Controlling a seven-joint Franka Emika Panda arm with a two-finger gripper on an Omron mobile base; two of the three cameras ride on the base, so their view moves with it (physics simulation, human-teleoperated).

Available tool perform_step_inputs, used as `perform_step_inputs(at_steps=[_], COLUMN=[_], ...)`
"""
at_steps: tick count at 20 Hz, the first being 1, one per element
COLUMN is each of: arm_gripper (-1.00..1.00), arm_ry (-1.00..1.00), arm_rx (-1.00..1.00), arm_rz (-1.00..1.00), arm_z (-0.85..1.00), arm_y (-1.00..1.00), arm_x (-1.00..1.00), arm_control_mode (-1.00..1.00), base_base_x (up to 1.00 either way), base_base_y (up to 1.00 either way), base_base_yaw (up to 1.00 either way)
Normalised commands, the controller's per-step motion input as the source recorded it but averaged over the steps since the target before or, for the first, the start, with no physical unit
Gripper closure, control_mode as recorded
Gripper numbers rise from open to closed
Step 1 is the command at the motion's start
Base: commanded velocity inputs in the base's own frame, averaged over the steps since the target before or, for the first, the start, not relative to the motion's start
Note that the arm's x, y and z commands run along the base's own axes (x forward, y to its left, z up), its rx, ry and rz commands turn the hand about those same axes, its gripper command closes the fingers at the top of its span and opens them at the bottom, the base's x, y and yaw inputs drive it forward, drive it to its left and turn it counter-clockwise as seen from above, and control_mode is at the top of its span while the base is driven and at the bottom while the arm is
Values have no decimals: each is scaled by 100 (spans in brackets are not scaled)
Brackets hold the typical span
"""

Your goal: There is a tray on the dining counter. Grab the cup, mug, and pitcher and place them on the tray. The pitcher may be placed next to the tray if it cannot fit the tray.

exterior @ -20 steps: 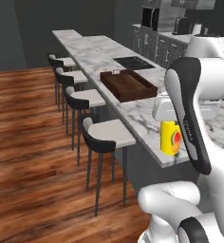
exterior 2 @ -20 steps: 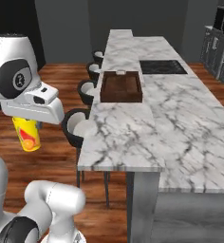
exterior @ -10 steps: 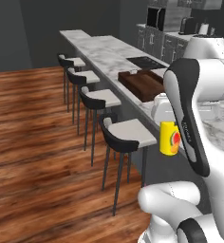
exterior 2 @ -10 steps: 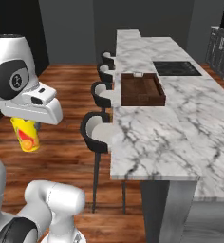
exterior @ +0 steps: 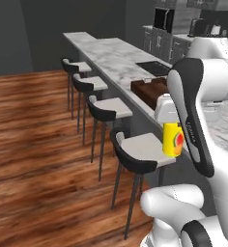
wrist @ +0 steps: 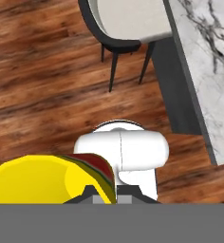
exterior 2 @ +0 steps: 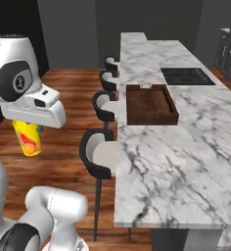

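My gripper (exterior: 172,129) is shut on the cup (exterior: 173,140), a yellow tumbler with a red-orange mark. It hangs upright over the wooden floor, off the stool side of the dining counter (exterior 2: 162,169). The right base view has the cup (exterior 2: 27,138) under my hand, left of the counter. In the hand view the cup (wrist: 42,181) fills the lower left. The dark brown tray (exterior 2: 152,119) lies empty near the counter's stool-side edge, ahead of the cup; from the left base camera the tray (exterior: 146,91) is partly behind my arm. The mug and pitcher are out of view.
A row of dark-backed stools (exterior: 141,152) lines the counter's front, the nearest stool (exterior 2: 101,153) between the cup and the counter. A black cooktop (exterior 2: 186,76) is set in the marble beyond the tray. Cabinets with appliances (exterior: 179,26) stand at the back.
The whole scene has shifted in both base views, so the base has driven along the counter; stools and tray sit differently in frame. The cup stays held in the shut gripper.
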Motion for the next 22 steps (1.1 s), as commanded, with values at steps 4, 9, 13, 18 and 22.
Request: perform_step_inputs(at_steps=[4,9,13,18,22], arm_gripper=[100,100,100,100,100], arm_ry=[0,0,0,0,0], arm_rx=[0,0,0,0,0], arm_rz=[0,0,0,0,0], arm_z=[0,0,0,0,0], arm_y=[0,0,0,0,0], arm_x=[0,0,0,0,0], arm_control_mode=[100,100,100,100,100], base_base_x=[14,0,0,1,0], base_base_y=[43,53,57,66,74], base_base_yaw=[-14,-43,-53,-48,-48])
